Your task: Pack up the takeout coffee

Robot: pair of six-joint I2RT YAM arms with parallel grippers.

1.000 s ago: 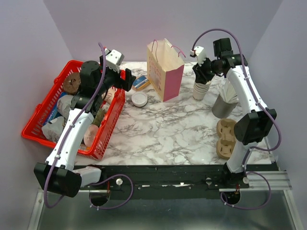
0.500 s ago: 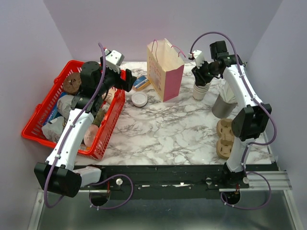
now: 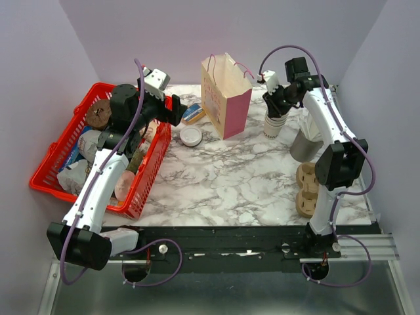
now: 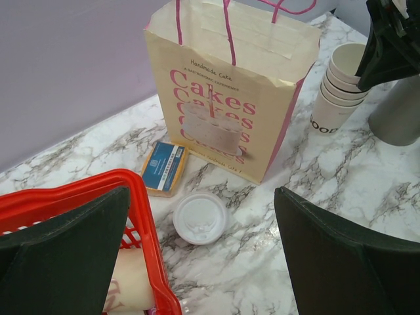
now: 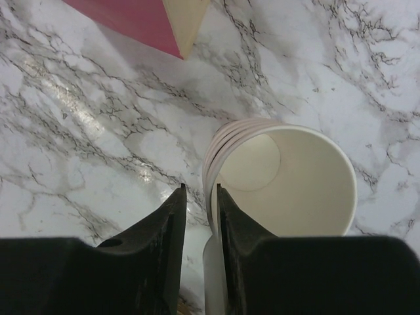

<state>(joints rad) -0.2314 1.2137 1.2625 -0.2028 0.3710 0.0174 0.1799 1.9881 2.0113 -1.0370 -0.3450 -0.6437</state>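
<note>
Lilac walls close in a marble table (image 3: 223,184) on three sides. From above, the right gripper (image 3: 276,107) is set down onto a stack of cream cups (image 3: 275,126). A grey cup (image 3: 304,146) stands just to its right and a paper bag (image 3: 226,98) a little way to its left, so the open way out is straight up. A cardboard carrier (image 3: 307,189) lies back toward that arm's base. The left gripper (image 3: 174,110) hangs over the inner rim of a red basket (image 3: 149,172), with a white lid (image 3: 191,136) just ahead of it and lower.

On the left wrist, the fingers (image 4: 65,249) are spread wide with nothing between them (held clear, I judge, until the lid is wanted). The lid lies flat on bare marble below and ahead, and the bag stands beyond it. A blue-and-orange card (image 4: 164,168) lies to the lid's left, by the basket edge.

On the right wrist, the fingers (image 5: 164,249) stand narrow. One is outside the nested rims and one is inside the top cup (image 5: 289,177), with the wall in the slot between them, a hold suited to peeling one cup off. Whether they press it I cannot tell. No brown-banded coffee stands apart in any view; this top cup, I judge, is its beginning.
</note>
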